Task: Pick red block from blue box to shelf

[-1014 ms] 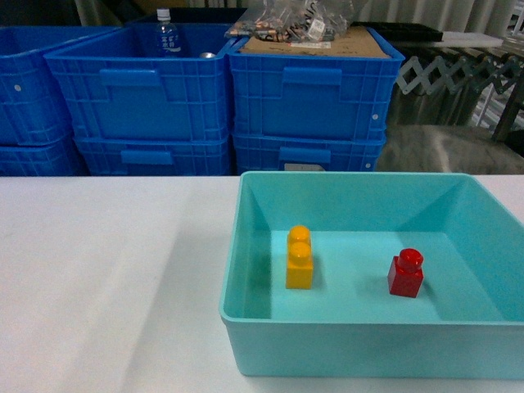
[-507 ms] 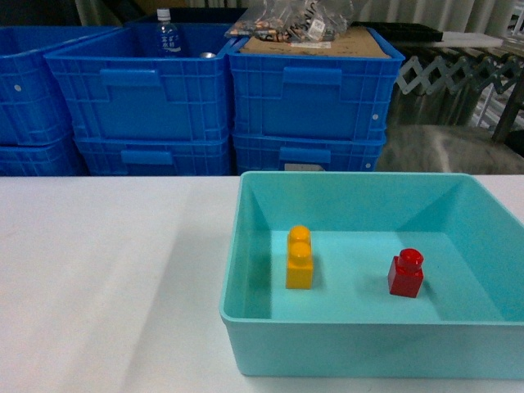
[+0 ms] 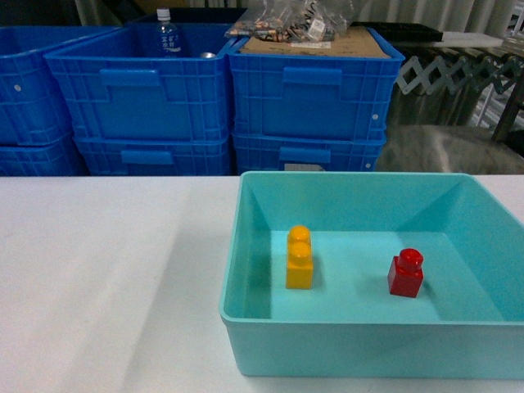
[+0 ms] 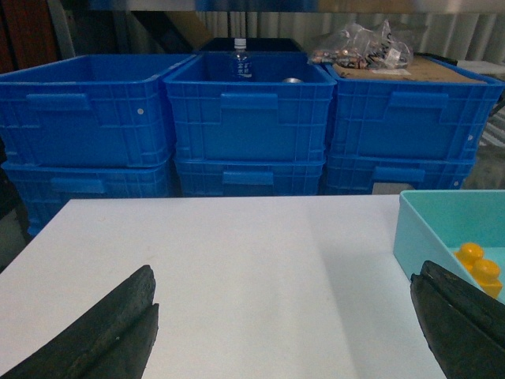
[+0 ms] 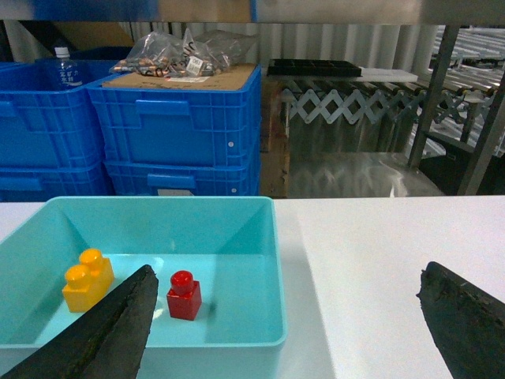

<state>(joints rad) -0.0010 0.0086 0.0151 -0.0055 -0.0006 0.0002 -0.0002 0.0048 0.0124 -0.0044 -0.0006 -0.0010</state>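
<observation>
Nothing had shifted since a second earlier, red block (image 3: 406,273) upright on the floor of the blue box (image 3: 360,344), right of an orange brick (image 3: 300,258), left gripper (image 4: 284,332) and right gripper (image 5: 288,332) both spread wide, empty, above the white table (image 3: 106,278).

blue box (image 3: 246,327): right wall and near right corner cut off by the head view's edge; in the left wrist view only its left end shows.
left gripper (image 4: 284,332): only two dark finger ends visible, bases cut off at the bottom edge.
right gripper (image 5: 288,324): likewise, finger ends only.
orange brick (image 4: 480,267): partly hidden behind the box's rim in the left wrist view.
bottle (image 3: 166,34): label too small to read.
bagged items (image 3: 291,20): contents indistinct.
</observation>
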